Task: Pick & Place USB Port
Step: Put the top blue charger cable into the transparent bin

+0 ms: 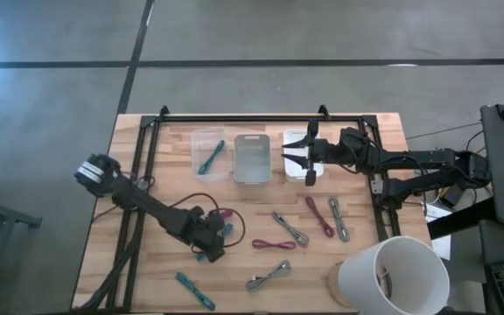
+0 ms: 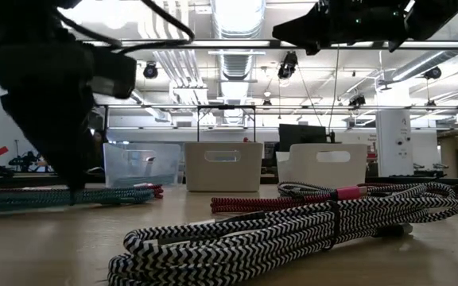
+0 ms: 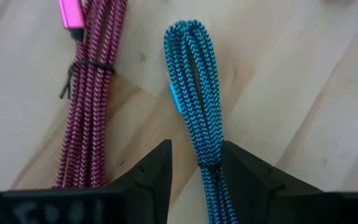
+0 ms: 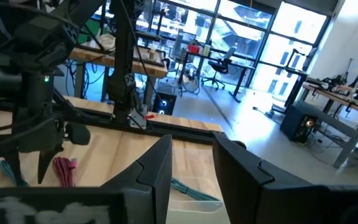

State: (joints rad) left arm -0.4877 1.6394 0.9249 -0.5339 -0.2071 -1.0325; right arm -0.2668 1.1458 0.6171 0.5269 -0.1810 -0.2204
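A teal braided cable bundle (image 1: 223,233) (image 3: 197,106) lies flat on the wooden table, beside a magenta bundle (image 1: 226,214) (image 3: 92,93). My left gripper (image 1: 210,243) (image 3: 197,171) is down over the teal bundle, open, one finger on each side of it near its tie. In the low view the left gripper (image 2: 64,171) reaches down to the teal bundle (image 2: 46,199). My right gripper (image 1: 309,159) (image 4: 192,168) hovers open and empty over the white bin (image 1: 294,140). The clear bin (image 1: 196,156) holds another teal cable (image 1: 211,157). My left gripper comes from above, pointing down, with its fingers across the teal bundle. One finger (image 3: 244,174) lies against the bundle's side (image 3: 215,158); the other finger (image 3: 154,174) stands a little off it. The bundle rests flat on the table.
A grey bin (image 1: 252,157) stands between the clear and white bins. More cable bundles lie around: grey-white (image 1: 290,229) (image 1: 339,219) (image 1: 268,276), red (image 1: 319,216) (image 1: 274,244), teal (image 1: 195,290). A large white cup (image 1: 394,273) sits at the near right corner. Black frame rails (image 1: 261,116) border the table.
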